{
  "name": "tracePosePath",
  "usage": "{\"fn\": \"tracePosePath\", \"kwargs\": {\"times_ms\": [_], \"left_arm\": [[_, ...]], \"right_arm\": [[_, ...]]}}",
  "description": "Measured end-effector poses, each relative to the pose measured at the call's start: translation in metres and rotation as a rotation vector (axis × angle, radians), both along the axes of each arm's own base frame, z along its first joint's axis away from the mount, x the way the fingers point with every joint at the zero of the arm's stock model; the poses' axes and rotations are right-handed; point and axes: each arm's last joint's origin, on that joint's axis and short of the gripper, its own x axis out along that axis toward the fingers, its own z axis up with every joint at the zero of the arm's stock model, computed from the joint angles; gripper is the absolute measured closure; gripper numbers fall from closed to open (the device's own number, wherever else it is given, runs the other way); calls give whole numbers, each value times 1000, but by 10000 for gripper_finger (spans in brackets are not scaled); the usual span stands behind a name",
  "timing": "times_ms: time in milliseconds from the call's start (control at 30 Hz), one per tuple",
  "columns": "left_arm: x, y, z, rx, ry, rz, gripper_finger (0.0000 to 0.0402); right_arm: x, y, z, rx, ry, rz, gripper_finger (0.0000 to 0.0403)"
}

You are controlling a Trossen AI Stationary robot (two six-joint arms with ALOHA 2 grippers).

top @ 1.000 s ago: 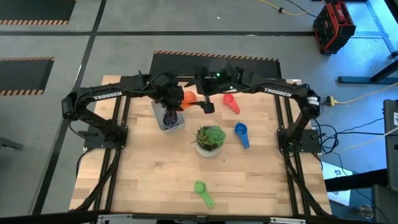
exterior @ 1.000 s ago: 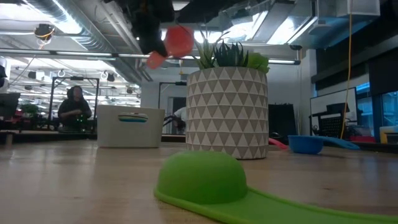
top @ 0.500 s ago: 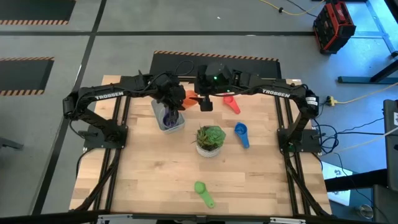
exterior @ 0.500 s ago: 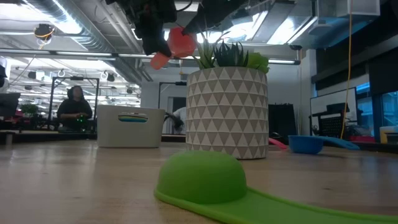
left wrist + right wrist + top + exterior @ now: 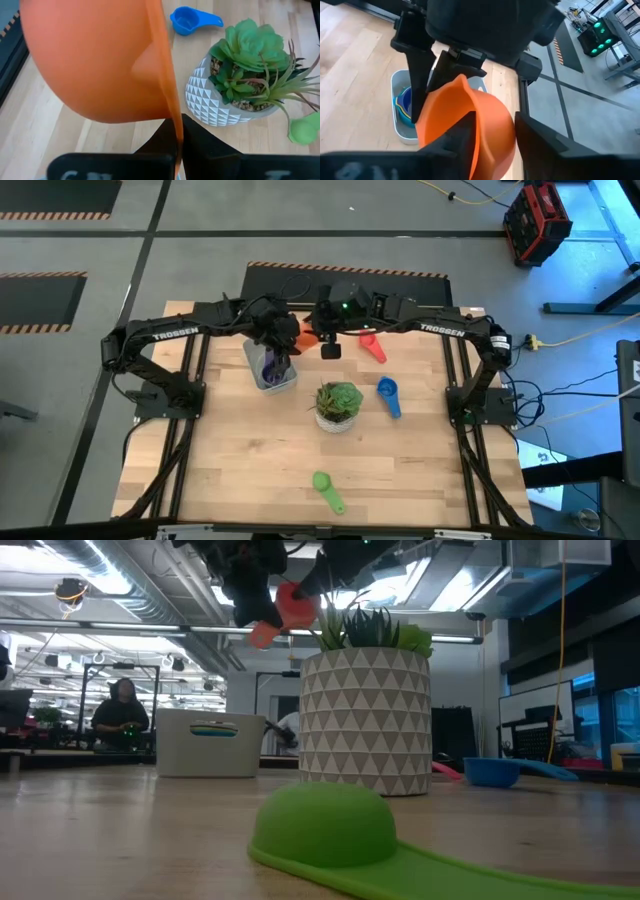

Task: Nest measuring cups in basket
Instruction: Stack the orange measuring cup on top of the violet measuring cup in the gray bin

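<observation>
**Orange cup held between both grippers beside basket**

Left gripper [image 5: 283, 340] is clamped on the orange cup [image 5: 470, 127], raised over the table beside the basket [image 5: 268, 366]. Right gripper [image 5: 492, 132] straddles the cup's bowl; contact cannot be told.

The basket [image 5: 270, 366] sat toward the table's [image 5: 240, 460] back left, cups apparently nested inside. Right of it stood the plant pot [image 5: 337, 408], two cups [image 5: 372, 346] [image 5: 388, 394] lay further right, and one cup [image 5: 326, 489] lay alone at the front.
</observation>
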Motion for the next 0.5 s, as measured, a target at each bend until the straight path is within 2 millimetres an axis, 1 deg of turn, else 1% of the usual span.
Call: {"fn": "tracePosePath", "kwargs": {"times_ms": [233,500], "left_arm": [[0,0,0,0,0,-1,392],[0,0,0,1,1,-1,398]], "right_arm": [[0,0,0,1,0,-1,271],[0,0,0,2,0,-1,273]]}}
